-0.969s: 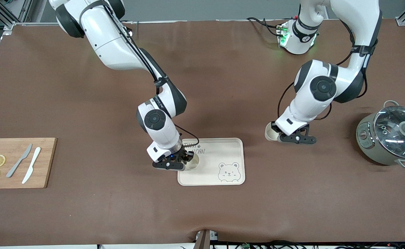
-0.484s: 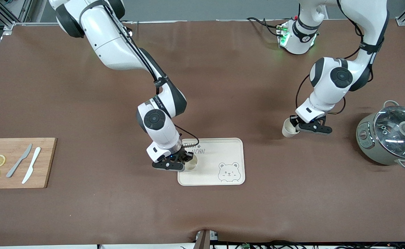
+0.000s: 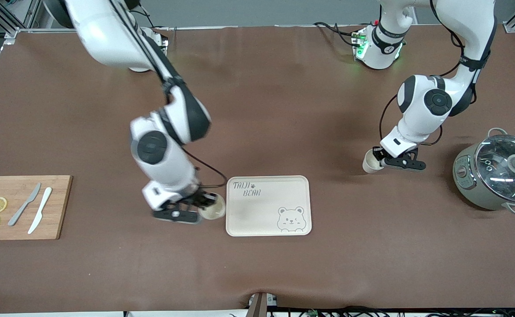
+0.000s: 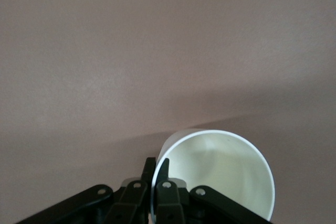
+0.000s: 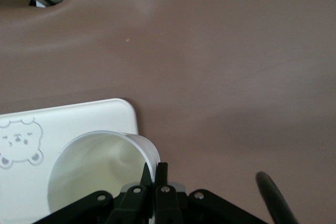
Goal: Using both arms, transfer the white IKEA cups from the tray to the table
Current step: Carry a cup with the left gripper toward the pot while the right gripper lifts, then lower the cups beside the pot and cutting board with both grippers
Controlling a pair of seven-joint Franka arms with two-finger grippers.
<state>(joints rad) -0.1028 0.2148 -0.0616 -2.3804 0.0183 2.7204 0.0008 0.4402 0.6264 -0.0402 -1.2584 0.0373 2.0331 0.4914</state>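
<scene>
Transfer nearly done: within the last second the right claw (image 3: 203, 208) has carried its small off-white handleless cup (image 3: 211, 209) off the cream rounded-rectangle bear-print tray (image 3: 279, 193), so the tray now stands bare. The claw is pinched shut on the cup's wall, one finger inside the rim, over the brown-sheeted counter (image 3: 108, 264) just beside the tray's edge. The left claw (image 3: 387, 162) has drifted toward the glass-lidded grey pot (image 3: 495, 176); it likewise pinches the rim of the second off-white cup (image 3: 370, 164), low over bare counter, well apart from the tray. By this reading, only setting both cups down remains.
</scene>
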